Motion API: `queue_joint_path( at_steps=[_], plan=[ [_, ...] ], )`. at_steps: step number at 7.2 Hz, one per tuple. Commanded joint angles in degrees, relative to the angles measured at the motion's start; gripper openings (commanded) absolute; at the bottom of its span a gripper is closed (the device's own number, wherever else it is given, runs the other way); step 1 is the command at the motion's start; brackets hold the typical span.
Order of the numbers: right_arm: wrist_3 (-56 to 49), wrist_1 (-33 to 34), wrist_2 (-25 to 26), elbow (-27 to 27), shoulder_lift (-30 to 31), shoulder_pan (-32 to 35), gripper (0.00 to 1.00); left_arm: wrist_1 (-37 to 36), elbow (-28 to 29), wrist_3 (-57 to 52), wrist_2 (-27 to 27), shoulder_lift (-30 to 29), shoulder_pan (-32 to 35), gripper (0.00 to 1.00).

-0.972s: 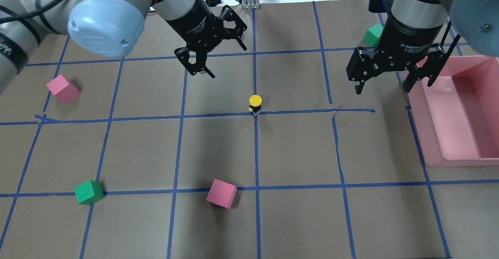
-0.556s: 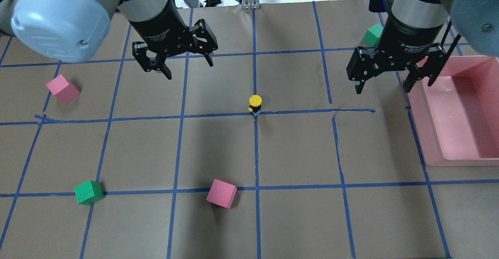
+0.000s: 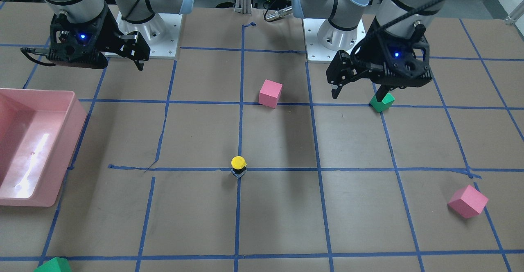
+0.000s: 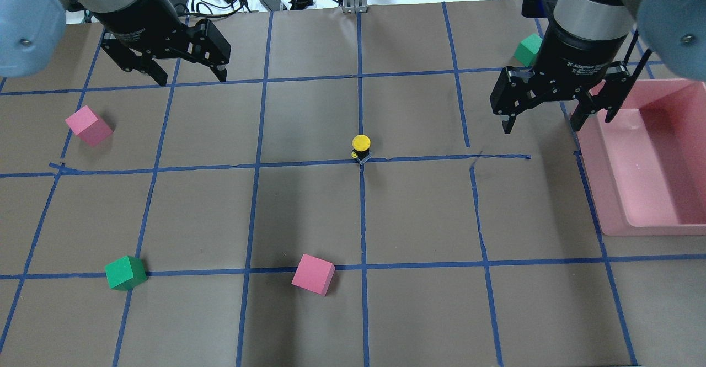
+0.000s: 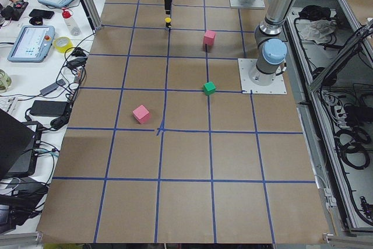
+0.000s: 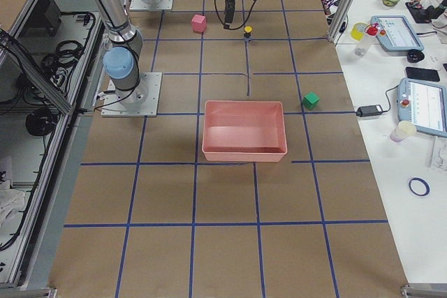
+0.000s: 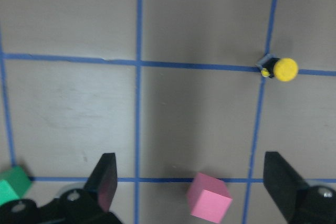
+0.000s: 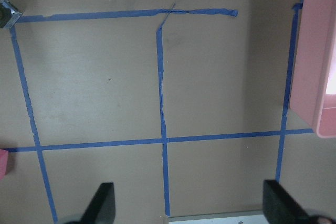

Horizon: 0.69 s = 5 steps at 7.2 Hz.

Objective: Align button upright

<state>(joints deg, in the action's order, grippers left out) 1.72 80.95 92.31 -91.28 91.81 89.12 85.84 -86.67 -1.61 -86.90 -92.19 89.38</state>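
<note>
At the middle crossing of blue tape lines on the bench, the button stands with its yellow mushroom cap up and its dark body beneath. Its silvery base sits on the crossing, turned a little off the lines. It looks upright in both the overhead and the front-facing views, though the base is too small to say whether it rests fully flat on the tape.

The left claw hangs well apart from the crossing, off to the robot's left and toward the far edge. Its jaws are spread wide and there is nothing between them. The right claw hovers well off to the right of the crossing, likewise agape and empty, just beside the pink bin.

By my reading the job is as good as done, so the main danger is needless contact. The button seems top-heavy, with a broad cap over a narrow foot. A finger brushing the cap on a low sweep across the crossing would likely topple it. A pinch on the rounded cap rather than the body could squirt it sideways. Overlapping tape at the crossing may also give the base an uneven seat, so a slight knock to the bench might rock it over.
</note>
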Motion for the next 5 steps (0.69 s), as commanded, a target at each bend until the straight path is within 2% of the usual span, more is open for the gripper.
queue_joint_path(
  at_steps=[1, 2, 3, 4, 5],
  plan=[
    [0.0, 0.0, 0.0, 0.0, -0.1, 0.0, 1.0, -3.4, -3.5, -1.1, -1.9, 1.8, 0.3, 1.0],
    [0.0, 0.0, 0.0, 0.0, -0.1, 0.0, 1.0, -8.2, -4.3, -2.0, -10.2, 1.8, 0.3, 1.0],
    [0.0, 0.0, 0.0, 0.0, -0.1, 0.0, 1.0, -10.0, -4.5, -1.2, -9.3, 1.6, 0.6, 1.0],
    [0.0, 0.1, 0.0, 0.0, -0.1, 0.0, 1.0, -10.8, -4.1, -0.8, -4.3, 0.7, 1.0, 1.0],
    [-0.1, 0.3, 0.0, 0.4, -0.1, 0.0, 1.0, -10.9, -4.2, -0.7, -4.1, 0.7, 1.1, 1.0]
  ],
)
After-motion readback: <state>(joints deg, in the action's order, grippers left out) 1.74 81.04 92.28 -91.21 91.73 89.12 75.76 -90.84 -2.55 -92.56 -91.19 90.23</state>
